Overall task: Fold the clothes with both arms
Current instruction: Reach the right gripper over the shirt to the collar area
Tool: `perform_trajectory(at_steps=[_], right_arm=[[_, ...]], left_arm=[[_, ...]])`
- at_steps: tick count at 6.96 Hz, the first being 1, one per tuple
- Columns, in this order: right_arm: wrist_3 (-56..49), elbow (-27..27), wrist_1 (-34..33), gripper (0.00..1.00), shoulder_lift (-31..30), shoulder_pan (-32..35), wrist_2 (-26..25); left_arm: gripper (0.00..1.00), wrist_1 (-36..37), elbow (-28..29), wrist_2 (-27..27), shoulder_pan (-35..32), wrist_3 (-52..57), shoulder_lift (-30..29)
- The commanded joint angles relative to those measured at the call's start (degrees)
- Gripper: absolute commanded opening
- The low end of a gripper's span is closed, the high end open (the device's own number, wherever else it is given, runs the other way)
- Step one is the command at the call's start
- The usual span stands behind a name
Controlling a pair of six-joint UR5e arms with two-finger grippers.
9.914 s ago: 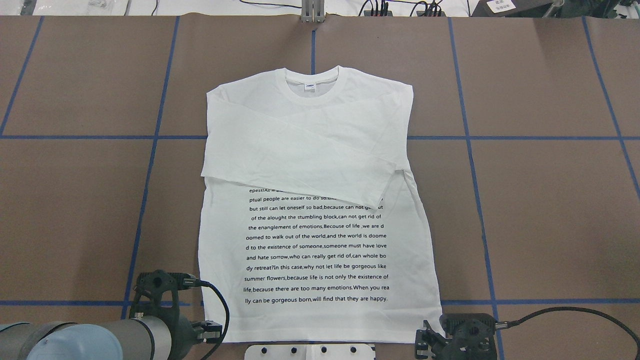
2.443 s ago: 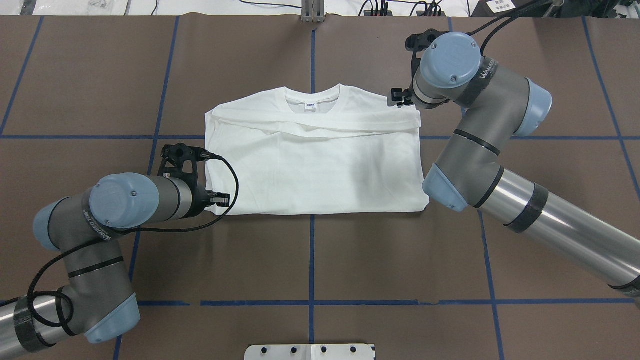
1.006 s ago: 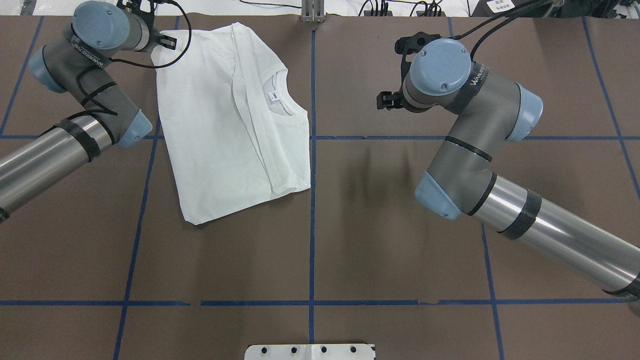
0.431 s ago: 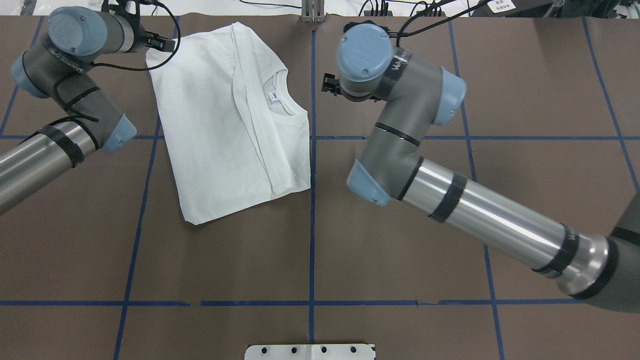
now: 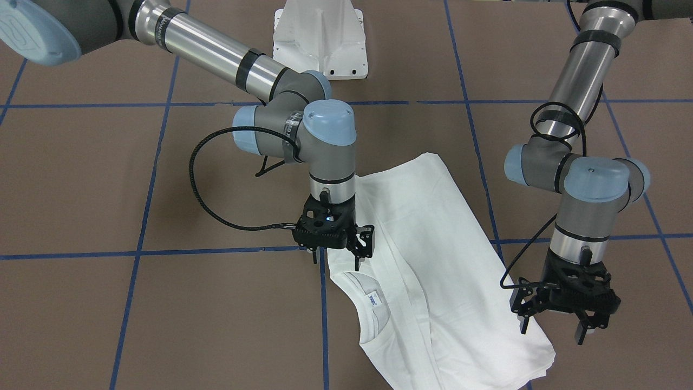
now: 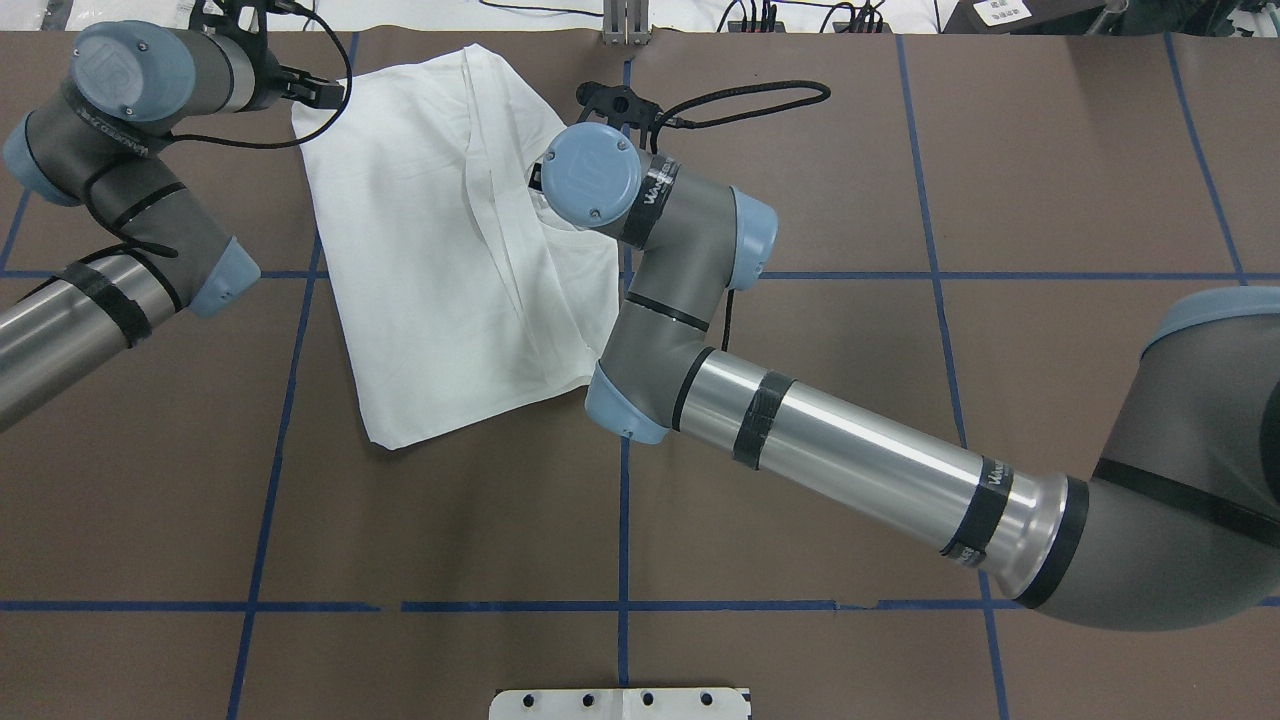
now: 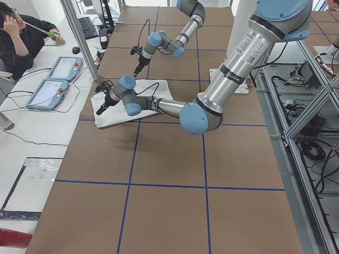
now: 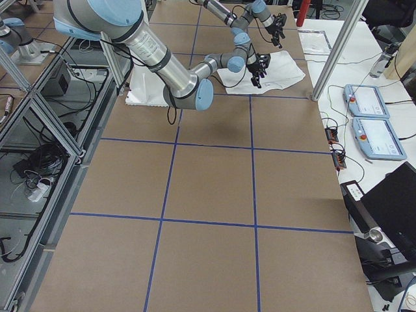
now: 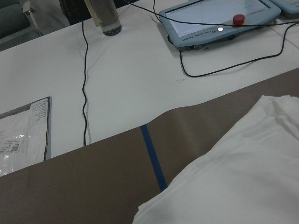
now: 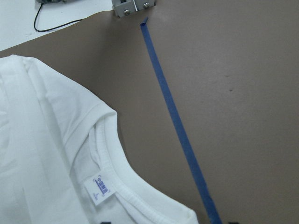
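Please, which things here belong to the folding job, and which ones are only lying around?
Belonging to the job:
white T-shirt
left gripper, open
right gripper, open

Only lying around:
white pedestal
teach pendant
clear bottle
black cable
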Motion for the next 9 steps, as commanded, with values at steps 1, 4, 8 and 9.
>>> perform_trajectory(at_steps=[1, 4, 8, 9], right_arm=[[0.5, -4.7, 4.3, 0.81, 0.5, -2.2, -3.2], [-2.5, -6.0, 4.3, 0.8, 0.5, -1.9, -3.5], [-2.3, -6.5, 4.3, 0.24, 0.3, -2.0, -3.9], [-2.4, -6.5, 4.3, 0.06, 0.3, -2.2, -3.8]], left_arm=[[1.0, 0.0, -0.1, 0.0, 0.1, -0.2, 0.3], [1.0, -0.1, -0.1, 0.0, 0.1, -0.3, 0.3], [1.0, 0.0, -0.1, 0.0, 0.2, -0.4, 0.3], [1.0, -0.1, -0.1, 0.1, 0.2, -0.5, 0.3]])
